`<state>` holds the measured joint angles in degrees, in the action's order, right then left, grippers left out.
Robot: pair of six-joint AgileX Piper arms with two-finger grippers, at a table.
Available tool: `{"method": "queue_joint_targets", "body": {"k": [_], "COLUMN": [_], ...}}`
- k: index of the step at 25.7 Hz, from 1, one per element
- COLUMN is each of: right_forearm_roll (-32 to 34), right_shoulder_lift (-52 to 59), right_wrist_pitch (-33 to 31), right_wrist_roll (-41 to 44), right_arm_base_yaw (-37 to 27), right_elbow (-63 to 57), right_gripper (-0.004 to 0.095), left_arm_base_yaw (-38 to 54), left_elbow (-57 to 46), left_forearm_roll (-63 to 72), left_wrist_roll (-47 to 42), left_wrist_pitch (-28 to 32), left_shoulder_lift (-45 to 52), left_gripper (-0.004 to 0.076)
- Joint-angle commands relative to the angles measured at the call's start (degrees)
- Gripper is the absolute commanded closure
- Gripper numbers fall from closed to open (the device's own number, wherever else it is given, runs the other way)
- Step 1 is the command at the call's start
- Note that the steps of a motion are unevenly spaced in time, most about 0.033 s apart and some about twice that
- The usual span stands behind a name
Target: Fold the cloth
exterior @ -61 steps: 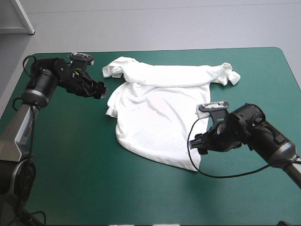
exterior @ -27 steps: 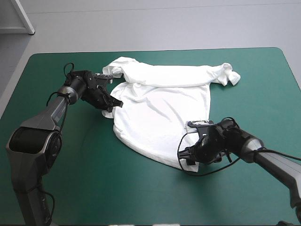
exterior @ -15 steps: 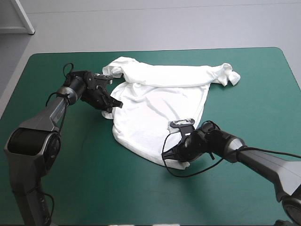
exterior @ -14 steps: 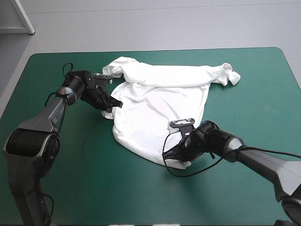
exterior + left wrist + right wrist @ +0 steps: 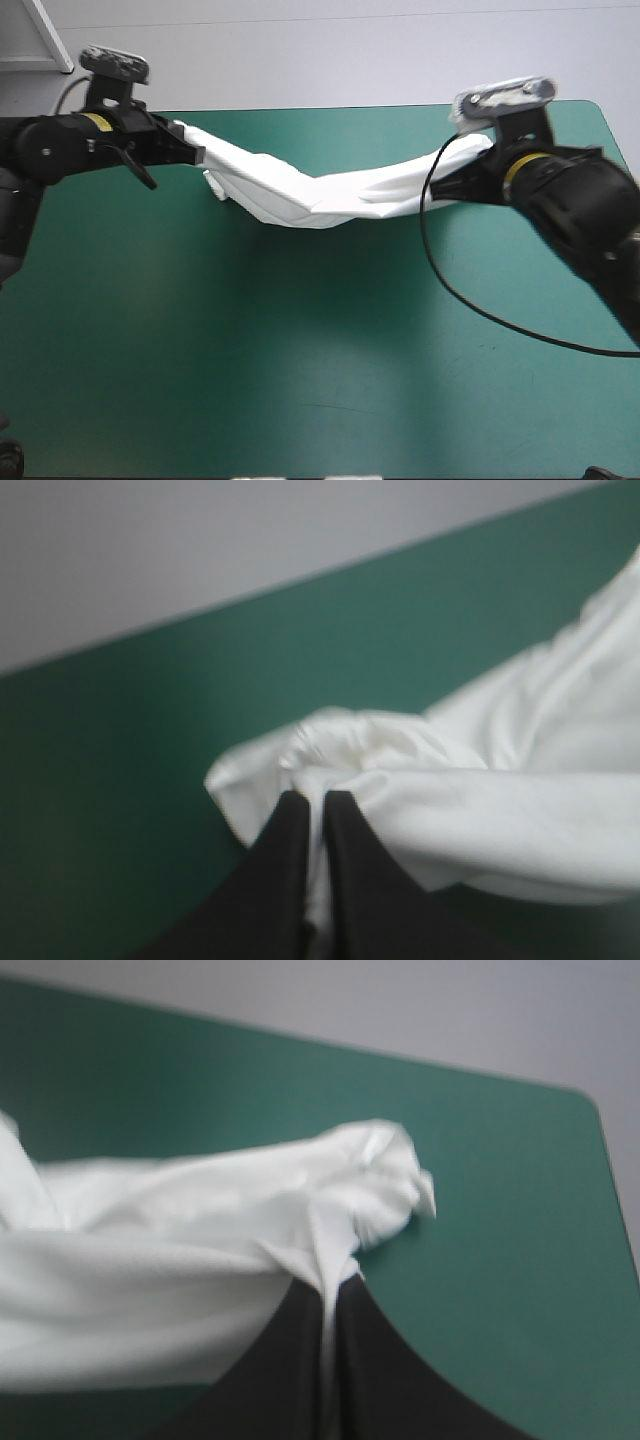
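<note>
On my left, the left gripper hangs over the far left corner of the table with the teal-green cover. Its two broad black fingers are pinched almost together on a bunched end of the white short-sleeved T-shirt. The shirt is off the table, a twisted, sagging band strung above its far half; I cannot tell whether the lowest fold brushes the cover. Over the table's far right corner the right gripper is clamped the same way on the other end, with a small tuft poking past its fingers. I judge this the lift-and-stretch step before any fold. Next I would raise both arms higher together, keeping tension so the cloth hangs open.
</note>
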<state>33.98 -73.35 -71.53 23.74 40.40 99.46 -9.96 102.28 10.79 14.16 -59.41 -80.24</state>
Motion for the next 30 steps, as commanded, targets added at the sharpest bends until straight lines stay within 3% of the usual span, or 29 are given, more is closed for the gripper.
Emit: {"method": "queue_joint_targets", "body": {"k": [1, 9, 19, 25, 30], "right_forearm_roll": [5.27, 8.02, 2.31, 6.91, 20.11], "right_shoulder_lift": [2.50, 2.40, -0.59, -10.67, -19.92], "right_wrist_pitch": [-0.16, 2.74, 4.24, 16.28, 29.85], "right_wrist_roll": [-4.42, -12.28, -16.50, -18.16, -5.43], "right_arm_base_yaw": [-0.09, -0.09, -0.09, -0.09, -3.00], "right_elbow": [15.76, 40.48, 43.84, 43.69, 43.91], "right_gripper": [0.0912, 0.0912, 0.0912, 0.0913, 0.0913], "left_arm_base_yaw": [-0.23, -0.23, -0.23, -0.23, -0.23], "left_elbow": [12.72, 35.59, 37.52, 37.52, 39.65], "left_forearm_roll": [-1.88, -15.62, -18.01, -17.80, -14.57], "left_wrist_roll": [-0.30, -0.30, -0.30, -2.19, -3.78], "left_wrist_pitch": [3.61, 5.45, 4.75, 11.02, 18.56], "left_shoulder_lift": [6.22, 6.61, 5.64, -3.88, -12.82], "left_gripper": [0.0734, 0.0734, 0.0734, 0.0734, 0.0734]}}
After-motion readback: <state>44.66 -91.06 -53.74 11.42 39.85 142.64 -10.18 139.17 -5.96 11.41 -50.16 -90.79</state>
